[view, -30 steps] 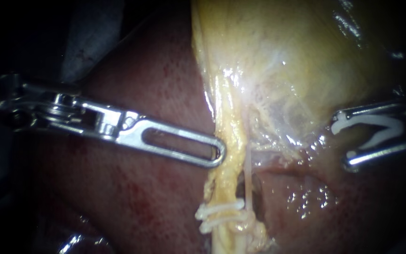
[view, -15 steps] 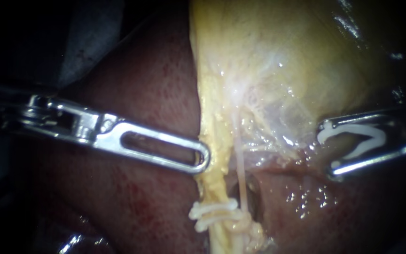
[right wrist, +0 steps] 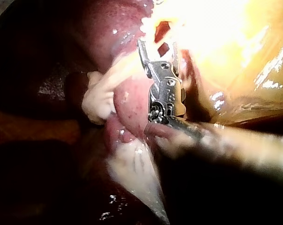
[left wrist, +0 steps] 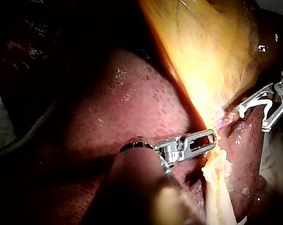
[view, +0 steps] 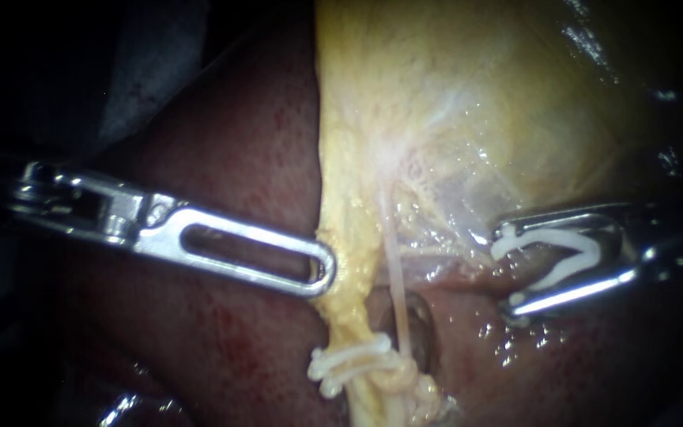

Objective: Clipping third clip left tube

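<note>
Hazards and clearances are referenced to the seated clips [view: 349, 362], two white clips that cross the left tube [view: 348, 296].

Up and to the left of the seated clips, the left instrument [view: 322, 269] has its slotted jaws closed on the tube's edge, and the tube bows toward them. Judged risk: added pull could tear the yellow tissue or strain the seated clips. A slip would let the tube spring out of line.

Directly above the seated clips runs the bare length of the left tube, the only room for a third clip. The seated clips bound it at one end and the gallbladder [view: 476, 95] at the other.

Just right of the seated clips, a thin pale tube [view: 394, 273] rises close beside the left tube, with a dark gap behind it. Judged risk: the approaching jaws could enclose both tubes.

Well to the right of the seated clips, the right instrument [view: 509, 269] holds its jaws wide apart, with a loaded clip [view: 571, 257] seated between them and touching both. Its path across the wet liver [view: 515, 356] toward the seated clips looks unobstructed.
</note>
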You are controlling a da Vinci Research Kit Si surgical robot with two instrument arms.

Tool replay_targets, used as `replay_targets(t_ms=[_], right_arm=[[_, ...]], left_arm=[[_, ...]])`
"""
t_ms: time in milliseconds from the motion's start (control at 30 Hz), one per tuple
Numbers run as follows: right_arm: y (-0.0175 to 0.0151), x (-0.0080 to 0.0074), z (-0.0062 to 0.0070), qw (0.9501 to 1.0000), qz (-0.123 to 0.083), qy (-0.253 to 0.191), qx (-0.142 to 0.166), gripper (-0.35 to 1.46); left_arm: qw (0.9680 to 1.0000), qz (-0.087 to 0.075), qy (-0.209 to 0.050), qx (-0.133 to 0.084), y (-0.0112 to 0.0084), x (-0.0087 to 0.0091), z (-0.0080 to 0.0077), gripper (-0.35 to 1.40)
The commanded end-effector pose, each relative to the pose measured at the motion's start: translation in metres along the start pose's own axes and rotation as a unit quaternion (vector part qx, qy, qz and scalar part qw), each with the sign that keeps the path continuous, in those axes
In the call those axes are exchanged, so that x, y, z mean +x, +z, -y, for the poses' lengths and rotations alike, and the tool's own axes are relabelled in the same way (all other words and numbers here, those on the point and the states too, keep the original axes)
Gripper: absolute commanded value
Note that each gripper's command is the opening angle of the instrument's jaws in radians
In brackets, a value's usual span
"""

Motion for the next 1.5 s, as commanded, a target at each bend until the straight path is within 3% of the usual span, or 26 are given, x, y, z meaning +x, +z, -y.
replay_targets(t_ms=[33, 333, 600, 800, 1500], right_arm=[[0.0006, -0.0002, 0.0000, 1.0000, 0.002, -0.001, 0.002, 0.53], [0.0058, -0.0023, -0.0007, 0.9998, 0.013, -0.006, 0.014, 0.53], [0.0094, -0.0036, -0.0023, 0.9996, 0.020, -0.004, 0.020, 0.53], [0.0111, -0.0029, -0.0029, 0.9995, 0.022, -0.003, 0.021, 0.53], [0.0137, -0.0009, -0.0025, 0.9994, 0.023, -0.001, 0.024, 0.52]], left_arm=[[1.0000, 0.000, 0.000, 0.000, 0.0000, 0.0000, 0.0000, -0.35], [1.0000, 0.001, 0.000, -0.001, -0.0001, 0.0000, 0.0002, -0.35], [1.0000, 0.002, -0.001, 0.000, -0.0004, 0.0000, 0.0006, -0.35], [1.0000, 0.002, -0.001, 0.000, -0.0006, 0.0000, 0.0007, -0.35], [1.0000, 0.002, -0.001, 0.000, -0.0004, 0.0001, 0.0007, -0.35]])
